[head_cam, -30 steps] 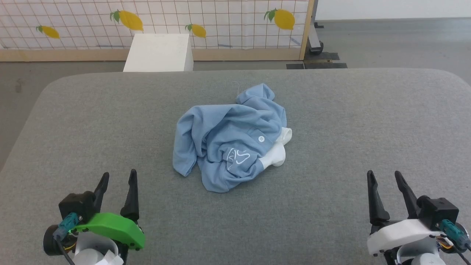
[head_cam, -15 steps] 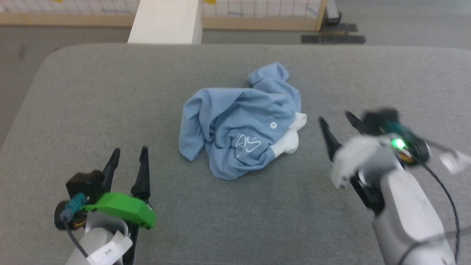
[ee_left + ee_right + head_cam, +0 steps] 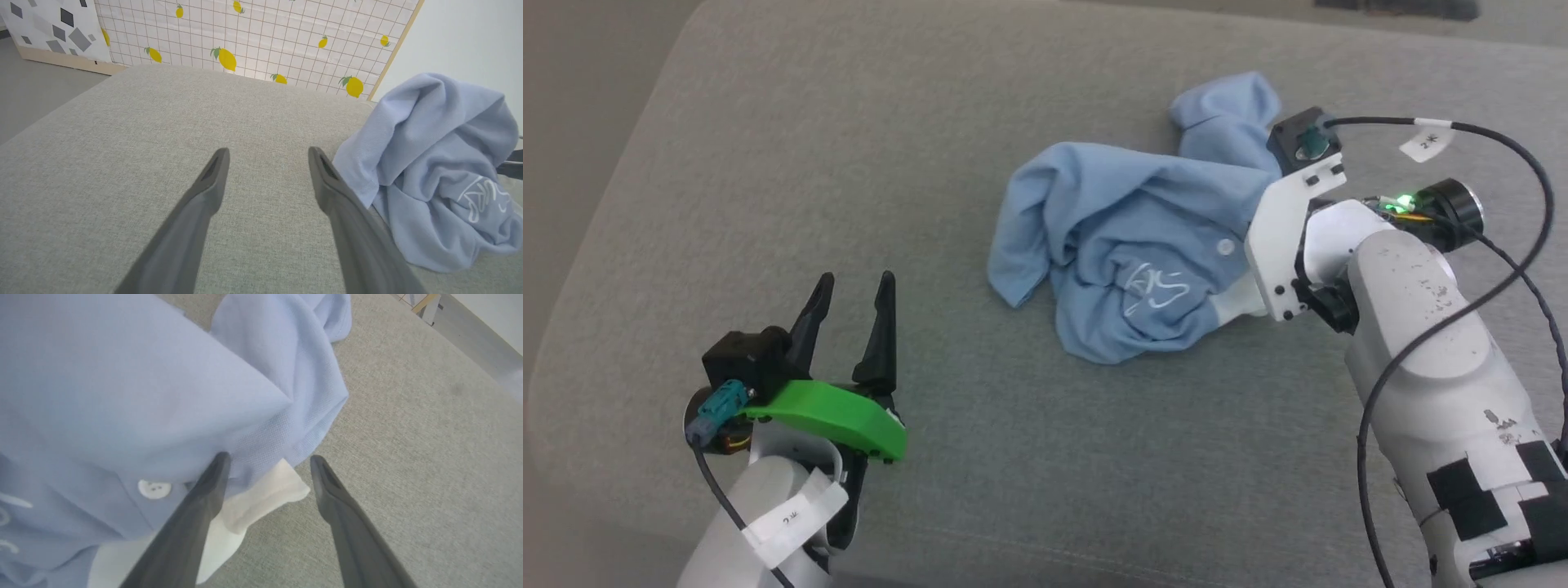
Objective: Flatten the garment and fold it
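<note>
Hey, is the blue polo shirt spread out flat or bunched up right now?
Bunched up. The garment sits in a rumpled heap, with folds piled over each other and its white collar poking out from underneath.

Grey fabric surface (image 3: 768,122); lemon-print grid panel (image 3: 261,36) behind, wood-framed; grey floor (image 3: 36,94); white wall (image 3: 461,41).

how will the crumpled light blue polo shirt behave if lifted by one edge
The light blue knit polo shirt lies in soft crumpled folds, so it likely drapes and unfurls. On the grey fabric surface, pushing probably bunches it.
</note>
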You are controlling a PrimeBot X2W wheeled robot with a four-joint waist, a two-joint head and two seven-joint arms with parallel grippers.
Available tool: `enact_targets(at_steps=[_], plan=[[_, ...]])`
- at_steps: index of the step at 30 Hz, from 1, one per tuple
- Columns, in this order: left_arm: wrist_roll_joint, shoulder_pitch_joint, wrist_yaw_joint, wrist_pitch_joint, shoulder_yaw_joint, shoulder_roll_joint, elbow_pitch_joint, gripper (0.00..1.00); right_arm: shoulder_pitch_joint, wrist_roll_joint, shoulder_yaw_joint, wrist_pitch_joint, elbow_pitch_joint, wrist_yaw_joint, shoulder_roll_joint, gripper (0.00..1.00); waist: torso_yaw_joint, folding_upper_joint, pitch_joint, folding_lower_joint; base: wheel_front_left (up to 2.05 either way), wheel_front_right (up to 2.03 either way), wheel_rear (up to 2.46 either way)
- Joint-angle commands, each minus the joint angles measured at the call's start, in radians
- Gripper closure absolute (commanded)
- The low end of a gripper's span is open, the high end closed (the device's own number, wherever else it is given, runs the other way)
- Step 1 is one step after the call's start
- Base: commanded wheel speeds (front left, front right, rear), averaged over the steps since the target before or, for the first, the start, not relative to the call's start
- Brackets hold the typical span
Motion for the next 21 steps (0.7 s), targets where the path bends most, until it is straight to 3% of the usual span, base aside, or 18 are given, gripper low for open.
enact_targets(at_steps=[1,7,8,9,10,16,21], plan=[[0.002,-0.016,-0.007,-0.007,0.001,-0.007,0.007,0.0,-0.015,-0.011,0.008,0.005,0.021,-0.002,-0.001,0.0,0.062,0.0,0.062,-0.0002,0.0,0.0,0.0],[0.005,-0.014,-0.021,-0.008,0.009,-0.022,0.031,0.0,-0.026,0.017,0.031,0.005,0.11,-0.002,0.006,0.0,0.072,0.0,0.075,-0.0002,0.0,0.0,0.0],[0.006,-0.012,-0.022,-0.009,0.012,-0.024,0.036,0.0,-0.027,0.026,0.034,0.001,0.121,-0.002,0.007,0.5,0.069,0.0,0.071,-0.0002,0.0,0.0,0.0],[0.006,-0.01,-0.023,-0.009,0.015,-0.025,0.039,0.0,-0.029,0.033,0.038,-0.009,0.126,-0.002,0.008,0.78,0.066,0.0,0.066,-0.0002,0.0,0.0,0.0],[0.007,-0.007,-0.024,-0.009,0.017,-0.027,0.042,0.0,-0.031,0.045,0.046,-0.023,0.131,-0.002,0.009,1.0,0.061,0.0,0.06,-0.0002,0.0,0.0,0.0],[0.02,0.011,-0.032,-0.009,0.027,-0.027,0.051,0.0,-0.051,0.147,0.025,-0.163,0.1,-0.002,0.0,1.0,0.015,0.0,-0.013,-0.0002,0.0,0.0,0.0],[0.021,0.04,-0.031,-0.009,0.025,-0.03,0.054,0.0,-0.017,0.234,-0.042,-0.255,0.017,-0.002,-0.044,1.0,-0.028,0.0,-0.088,-0.0002,0.0,0.0,0.0]])
